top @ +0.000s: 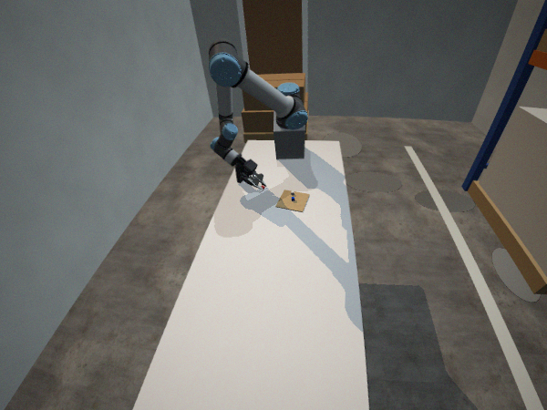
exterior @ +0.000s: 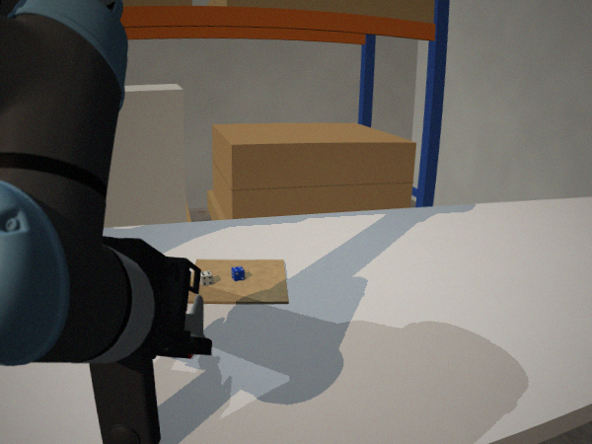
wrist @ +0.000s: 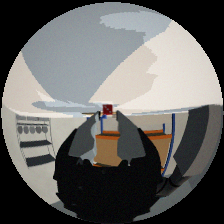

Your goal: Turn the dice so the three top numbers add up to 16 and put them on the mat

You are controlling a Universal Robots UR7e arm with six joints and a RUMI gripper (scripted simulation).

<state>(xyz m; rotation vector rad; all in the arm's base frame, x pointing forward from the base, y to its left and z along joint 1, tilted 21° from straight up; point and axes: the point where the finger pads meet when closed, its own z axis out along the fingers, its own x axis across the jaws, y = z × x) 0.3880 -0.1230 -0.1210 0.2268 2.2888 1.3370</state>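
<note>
No text, labels or brands to read anywhere. Only the dice carry marks: the white die (exterior: 206,277) on the mat (exterior: 261,283) shows dark pips, too small to count; the blue die (exterior: 238,272) shows pale pips, also unclear. The red die (wrist: 107,109) shows no legible number.

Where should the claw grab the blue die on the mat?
On two opposite side faces, coming straight down. The blue die sits flat on the mat, so its sides stand upright. The white die sits close beside it, so probably pinch the faces not toward it.
</note>
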